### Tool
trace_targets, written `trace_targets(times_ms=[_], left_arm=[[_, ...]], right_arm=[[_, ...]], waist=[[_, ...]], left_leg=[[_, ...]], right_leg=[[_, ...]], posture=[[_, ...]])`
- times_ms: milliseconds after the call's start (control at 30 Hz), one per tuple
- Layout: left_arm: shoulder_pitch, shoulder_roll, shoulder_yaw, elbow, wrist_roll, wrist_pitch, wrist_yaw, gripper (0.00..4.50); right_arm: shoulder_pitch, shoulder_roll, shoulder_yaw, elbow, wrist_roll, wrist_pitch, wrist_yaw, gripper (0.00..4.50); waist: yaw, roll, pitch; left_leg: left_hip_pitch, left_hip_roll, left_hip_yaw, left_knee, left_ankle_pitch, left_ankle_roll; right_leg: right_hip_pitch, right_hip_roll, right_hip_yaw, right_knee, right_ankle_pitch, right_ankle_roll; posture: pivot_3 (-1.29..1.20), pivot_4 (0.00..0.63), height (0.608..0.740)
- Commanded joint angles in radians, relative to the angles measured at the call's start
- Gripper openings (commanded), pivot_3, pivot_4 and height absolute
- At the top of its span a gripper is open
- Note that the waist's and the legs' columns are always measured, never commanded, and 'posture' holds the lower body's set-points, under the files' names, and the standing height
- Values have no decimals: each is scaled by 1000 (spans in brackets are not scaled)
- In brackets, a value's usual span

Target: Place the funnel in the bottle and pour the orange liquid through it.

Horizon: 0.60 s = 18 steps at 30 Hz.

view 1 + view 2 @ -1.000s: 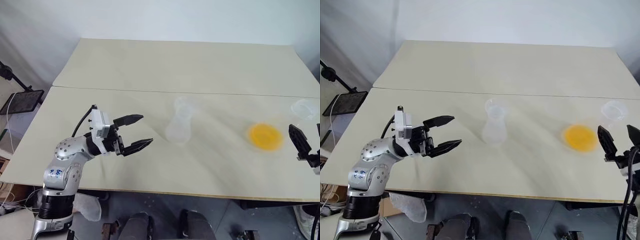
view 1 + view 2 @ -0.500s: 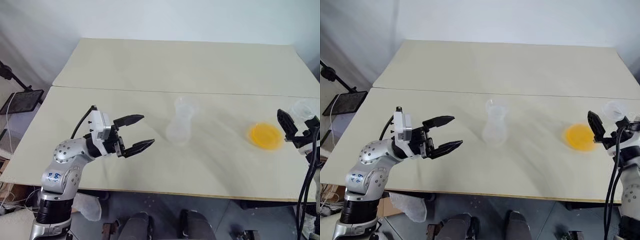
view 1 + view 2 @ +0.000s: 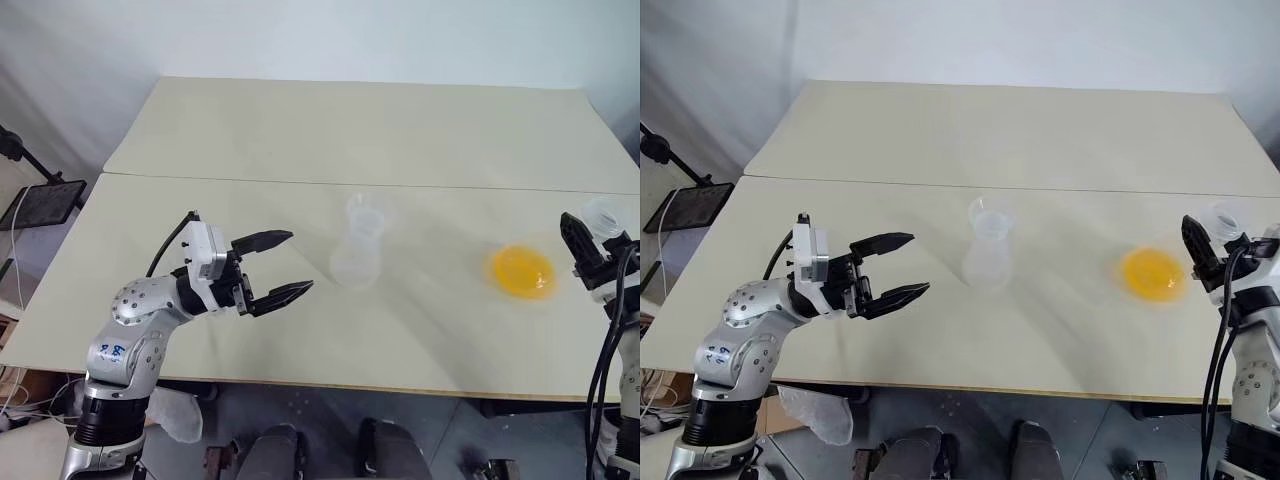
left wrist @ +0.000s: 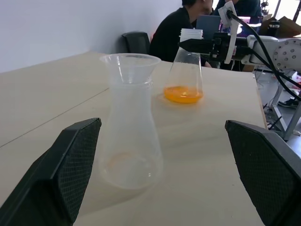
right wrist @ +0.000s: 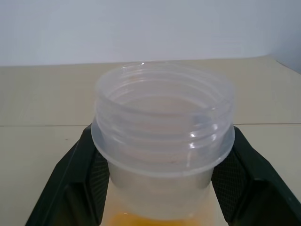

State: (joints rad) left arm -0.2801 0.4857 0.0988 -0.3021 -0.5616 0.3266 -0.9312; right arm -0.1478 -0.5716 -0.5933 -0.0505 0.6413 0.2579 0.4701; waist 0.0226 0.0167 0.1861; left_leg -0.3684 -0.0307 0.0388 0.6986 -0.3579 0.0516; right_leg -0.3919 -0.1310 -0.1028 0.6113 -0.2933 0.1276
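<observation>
Right gripper [image 5: 162,188] pinching threaded neck of flask [image 5: 163,136] holding orange liquid [image 3: 522,271]. Left gripper [image 3: 287,266] spread wide, near bottle [image 3: 358,250] with funnel [image 4: 130,68] seated.

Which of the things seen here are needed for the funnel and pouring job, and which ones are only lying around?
For the job: funnel, in the bottle; orange liquid in the second flask; right claw, shut on its neck; left claw, open.

Just around: seated person; laptop; black stand.

right gripper [image 5: 162,176] | 2 fingers clamp flask neck [image 5: 162,141] | orange liquid [image 5: 160,218] below
</observation>
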Motion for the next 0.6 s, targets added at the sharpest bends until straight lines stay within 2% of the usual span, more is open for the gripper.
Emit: trace_targets(times_ms=[33, 133, 200, 333, 467, 600], left_arm=[[-21, 9, 6, -6, -11, -21, -7, 4500], [-27, 12, 6, 5, -9, -25, -12, 4500], [-33, 12, 5, 14, -7, -29, -15, 4500], [-41, 7, -2, 29, -3, -38, -18, 4500], [-47, 0, -12, 43, 4, -53, -20, 4500], [-56, -9, -18, 61, 11, -71, -19, 4500]], right_arm=[[-38, -15, 20, -134, 11, -9, -8, 2478], [-82, -38, 95, -246, 8, 68, -46, 2478], [-150, -99, 198, -321, -43, 210, -110, 2478], [-253, -169, 348, -402, -168, 330, -181, 2478], [-329, -232, 507, -415, -404, 244, -191, 2478], [-337, -275, 630, -404, -624, 106, -186, 2478]], waist=[[0, 1, 0], [-4, 2, 1], [-9, 3, 1], [-7, 2, 1], [4, 2, 1], [2, 2, 1]], left_leg=[[0, 0, 0, 0, 0, 0], [0, 0, 0, 0, 0, 0], [0, 0, 0, 0, 0, -1], [-1, 1, -1, -1, 0, -1], [-3, -1, -2, -1, 0, -1], [-3, -3, -2, -1, 0, -1]], right_leg=[[0, 0, 0, 0, 0, 0], [0, 0, 0, 0, 0, 0], [-1, 0, 0, 0, 0, 0], [-2, 0, 0, 0, 0, 0], [-2, -1, -1, -1, 0, 0], [-2, -2, -3, -3, 1, 1]], posture=[[0, 150, 740], [0, 150, 740], [0, 150, 740], [0, 150, 740], [0, 150, 740], [0, 150, 740]])
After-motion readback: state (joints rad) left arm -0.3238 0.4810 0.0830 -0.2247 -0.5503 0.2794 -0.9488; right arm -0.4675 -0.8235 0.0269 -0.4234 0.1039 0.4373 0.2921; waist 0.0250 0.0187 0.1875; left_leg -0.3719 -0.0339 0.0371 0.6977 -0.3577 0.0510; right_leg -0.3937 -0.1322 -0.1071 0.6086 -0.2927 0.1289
